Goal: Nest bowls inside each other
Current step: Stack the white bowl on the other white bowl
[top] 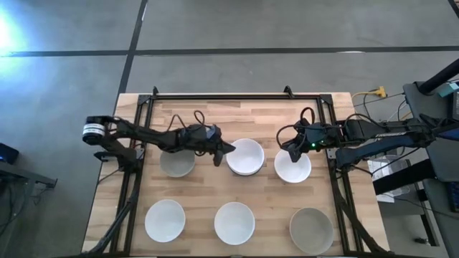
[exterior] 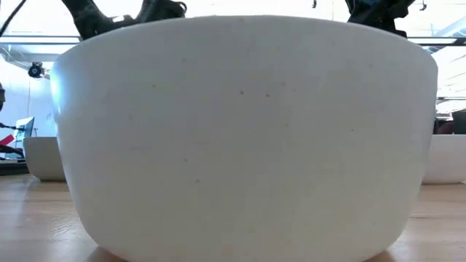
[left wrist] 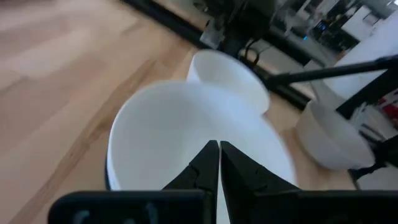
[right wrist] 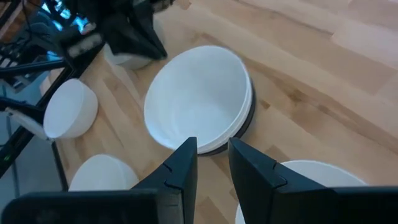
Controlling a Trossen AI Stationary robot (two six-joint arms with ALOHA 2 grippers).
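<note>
The right gripper (top: 290,152) is held partly open and empty over the rim of a white bowl (top: 294,167). The left gripper (top: 224,151), fully closed and empty, is positioned beside the nested stack of bowls (top: 246,157) at the table (top: 265,118) centre.

White bowls (top: 246,155), one perhaps grey-beige bowl (top: 311,229), on light wood table (top: 272,118).

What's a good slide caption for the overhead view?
Two grippers, left shut, right partly open, flank a nested bowl stack among five single bowls.
</note>
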